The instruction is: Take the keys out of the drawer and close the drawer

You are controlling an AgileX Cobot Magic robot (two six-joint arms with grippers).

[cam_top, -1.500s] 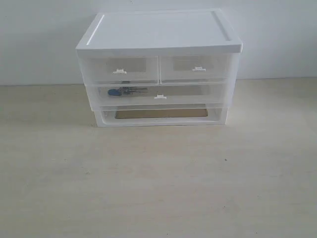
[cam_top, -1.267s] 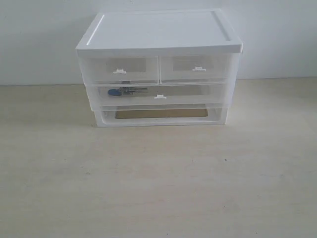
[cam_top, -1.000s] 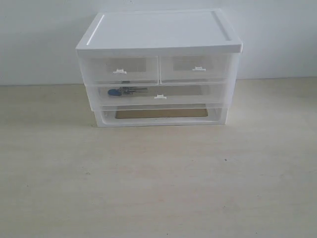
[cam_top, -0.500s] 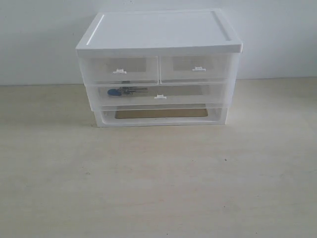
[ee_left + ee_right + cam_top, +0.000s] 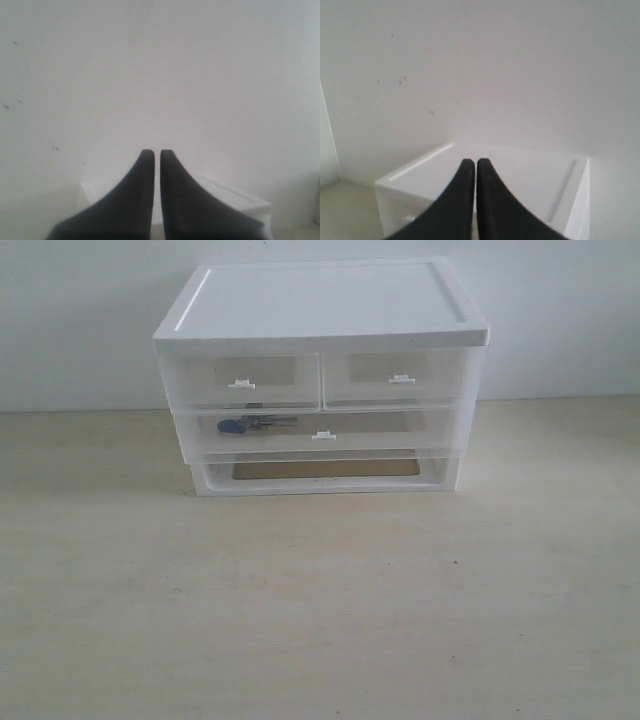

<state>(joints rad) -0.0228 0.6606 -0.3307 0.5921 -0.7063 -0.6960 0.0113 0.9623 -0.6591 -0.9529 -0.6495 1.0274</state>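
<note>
The keys (image 5: 255, 423), with a blue head and a dark one, lie at the left inside the wide translucent drawer (image 5: 380, 428), whose white tab handle (image 5: 322, 435) sits at its centre. The drawer front stands slightly proud of the cabinet. Neither arm appears in the exterior view. In the left wrist view my left gripper (image 5: 157, 152) is shut with nothing between its black fingers, held high and aimed at the wall above the cabinet top (image 5: 235, 197). My right gripper (image 5: 472, 162) is likewise shut and empty, in front of the cabinet and higher than its white lid (image 5: 520, 175).
The white-topped drawer cabinet (image 5: 320, 302) stands at the back of a pale wooden table (image 5: 320, 610), against a white wall. Two half-width drawers (image 5: 240, 380) (image 5: 400, 376) sit above the wide one, and a white-framed slot (image 5: 325, 473) below it.
</note>
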